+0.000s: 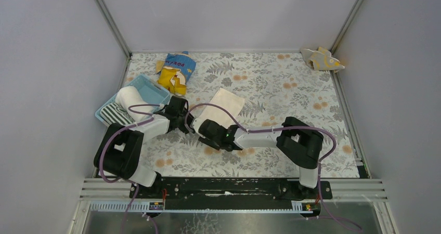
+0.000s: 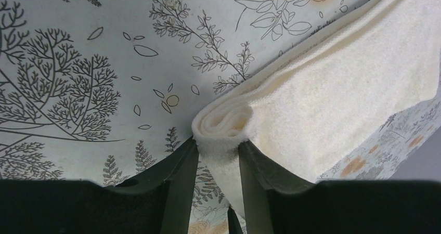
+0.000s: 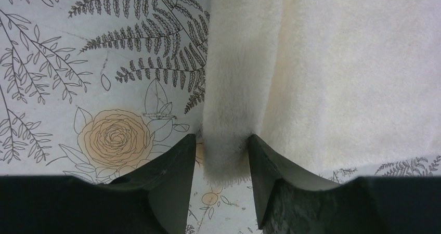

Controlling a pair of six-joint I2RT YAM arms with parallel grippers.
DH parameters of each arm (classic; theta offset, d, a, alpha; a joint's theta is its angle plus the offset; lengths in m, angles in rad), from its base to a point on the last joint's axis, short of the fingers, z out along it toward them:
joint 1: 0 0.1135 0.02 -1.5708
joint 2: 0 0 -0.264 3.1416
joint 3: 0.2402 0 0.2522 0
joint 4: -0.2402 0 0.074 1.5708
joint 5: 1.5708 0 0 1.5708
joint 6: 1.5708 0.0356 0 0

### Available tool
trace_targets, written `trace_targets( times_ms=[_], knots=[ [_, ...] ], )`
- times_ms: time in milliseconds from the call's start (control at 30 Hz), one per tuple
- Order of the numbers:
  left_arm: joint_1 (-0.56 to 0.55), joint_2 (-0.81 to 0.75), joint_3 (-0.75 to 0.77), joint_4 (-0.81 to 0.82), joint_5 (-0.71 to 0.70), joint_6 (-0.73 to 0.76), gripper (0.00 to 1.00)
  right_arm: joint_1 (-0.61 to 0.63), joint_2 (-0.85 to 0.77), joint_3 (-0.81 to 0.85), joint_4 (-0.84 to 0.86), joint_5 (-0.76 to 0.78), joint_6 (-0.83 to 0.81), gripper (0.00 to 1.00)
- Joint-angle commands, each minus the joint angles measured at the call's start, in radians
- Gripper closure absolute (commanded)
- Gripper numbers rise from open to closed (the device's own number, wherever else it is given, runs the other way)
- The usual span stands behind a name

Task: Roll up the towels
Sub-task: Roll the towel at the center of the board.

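From above you get the whole table (image 1: 291, 88), covered in a floral print, and both arms reaching in to meet near its middle. That view alone shows the blue basket (image 1: 151, 84) at the left, tilted, with a white roll (image 1: 130, 96) and a striped towel (image 1: 115, 114) inside. Behind it lies the bag (image 1: 177, 70), and a crumpled beige towel (image 1: 322, 60) sits well apart in the far right corner.

The cream towel (image 1: 227, 103) lies flat mid-table, angled away from the arms. From above, its near end is hidden by the two wrists and a loop of purple cable (image 1: 208, 106), so you cannot read the grip there.

The wrist views fill that in. From the left wrist you see the near end of the towel wound into a small spiral, and the left gripper (image 2: 218, 151) is clenched on it, both fingers (image 2: 182, 171) pressed into the cloth. The rest of the towel runs off flat to the upper right.

From the right wrist you see the same rolled edge side-on as a plump ridge. The right gripper (image 3: 222, 140) straddles it, a finger close on each side, but you cannot tell whether it is squeezing or merely flanking the roll.
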Motion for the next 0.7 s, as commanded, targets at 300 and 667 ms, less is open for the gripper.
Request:
trace_targets(
  times_ms=[300,667],
  knots=[
    [0.008,0.057,-0.022,-0.171,-0.125,0.055,0.65,0.005,0.111,0.033,-0.197,-0.004,0.085,0.58],
    [0.008,0.021,-0.029,-0.192,-0.14,0.06,0.65,-0.001,0.106,0.035,-0.211,-0.262,0.144,0.83]
  ],
)
